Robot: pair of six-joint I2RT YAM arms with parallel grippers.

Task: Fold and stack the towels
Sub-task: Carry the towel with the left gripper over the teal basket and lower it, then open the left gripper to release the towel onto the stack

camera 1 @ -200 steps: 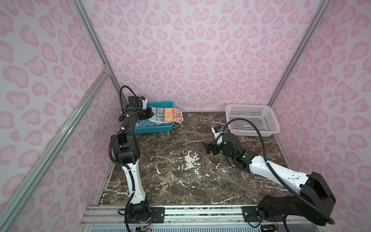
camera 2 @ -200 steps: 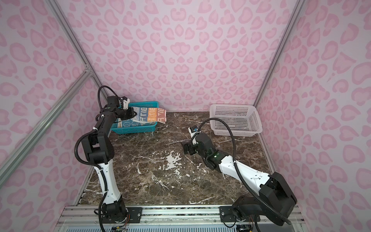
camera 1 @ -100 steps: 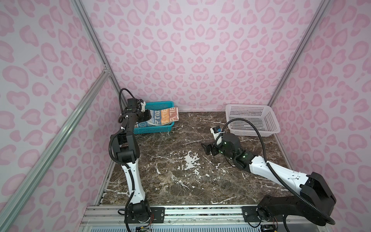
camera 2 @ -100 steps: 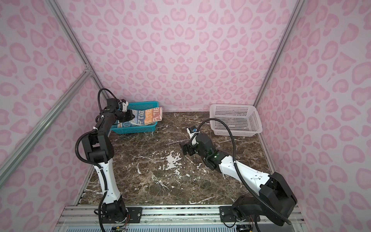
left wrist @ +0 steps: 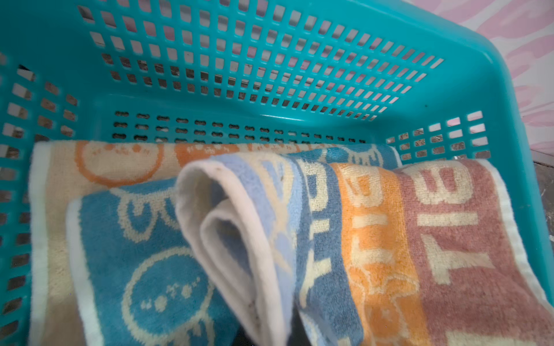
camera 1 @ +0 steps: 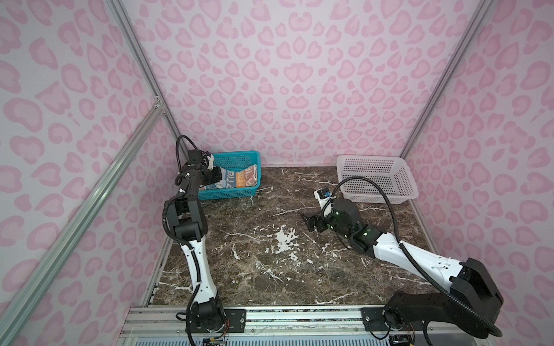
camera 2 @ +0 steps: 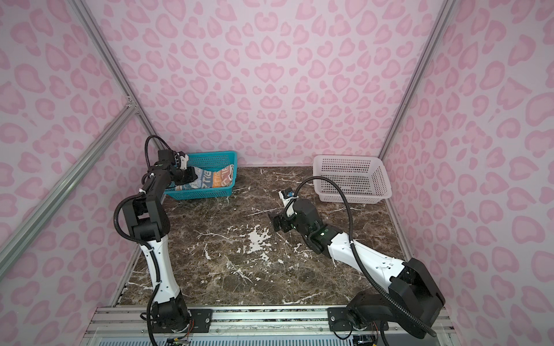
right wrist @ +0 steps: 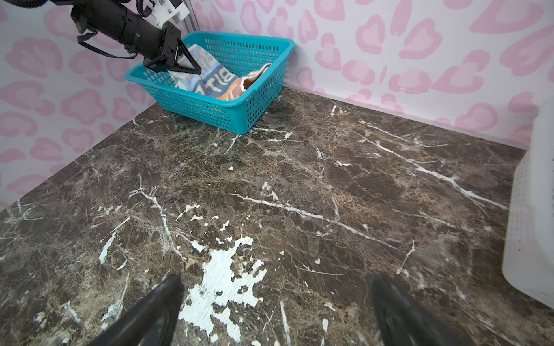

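RABBIT towel [camera 1: 239, 179], both top views: far left in teal basket [camera 1: 236, 160], my left pincer [camera 1: 218, 177] clamped on its edge; sec ago it overhung the right rim, now dragged inside. Right pincer [camera 1: 310, 223] wide, mid surface [camera 1: 269, 269]. Left wrist: it tops blue towel [left wrist: 144, 254] & orange-cream towel [left wrist: 60, 179]. Right wrist: nothing left on the table, folding done.

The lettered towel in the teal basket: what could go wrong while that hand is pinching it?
The left hand is shut on just a fold of the lettered towel, so it might slip free. That towel lies over the blue towel, which could get dragged along. Its far end leans on the basket wall and may snag, tugging the basket.
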